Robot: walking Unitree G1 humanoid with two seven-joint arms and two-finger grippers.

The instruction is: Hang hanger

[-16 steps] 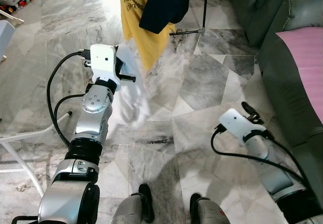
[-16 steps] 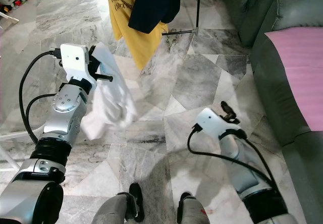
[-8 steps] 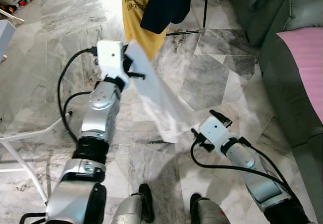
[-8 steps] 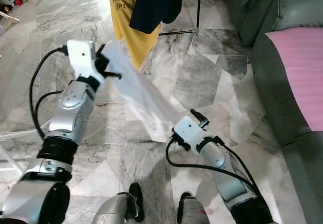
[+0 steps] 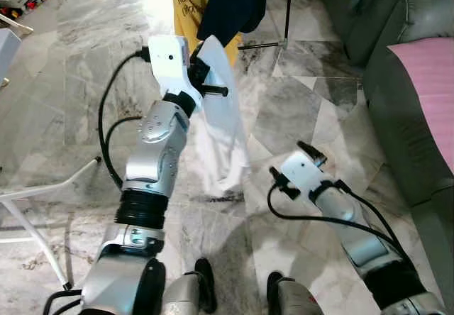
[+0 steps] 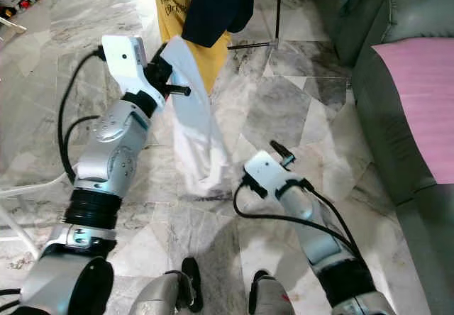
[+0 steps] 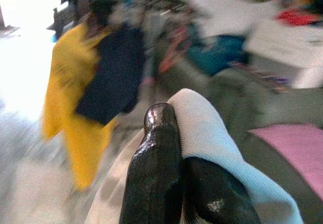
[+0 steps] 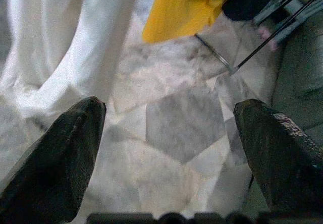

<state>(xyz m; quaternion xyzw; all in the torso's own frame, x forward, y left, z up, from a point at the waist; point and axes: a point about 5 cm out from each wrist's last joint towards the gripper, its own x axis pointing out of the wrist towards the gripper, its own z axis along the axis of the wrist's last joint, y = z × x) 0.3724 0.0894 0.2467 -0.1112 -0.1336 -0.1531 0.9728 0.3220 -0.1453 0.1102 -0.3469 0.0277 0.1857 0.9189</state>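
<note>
Both arms are built of silver, rounded metal segments stacked between black ribbed collars, the left arm showing small dark screw holes ringed on its elbow housing. Each wrist ends in a white, boxy plastic block, with one dark dot on the left block. Black cables loop out from the blocks and run back along the forearms. The right arm is of the same build, silver fading into a black cuff near the shoulder. The fingers are glossy black and smooth, with rounded tips. Two black feet sit beneath grey legs
</note>
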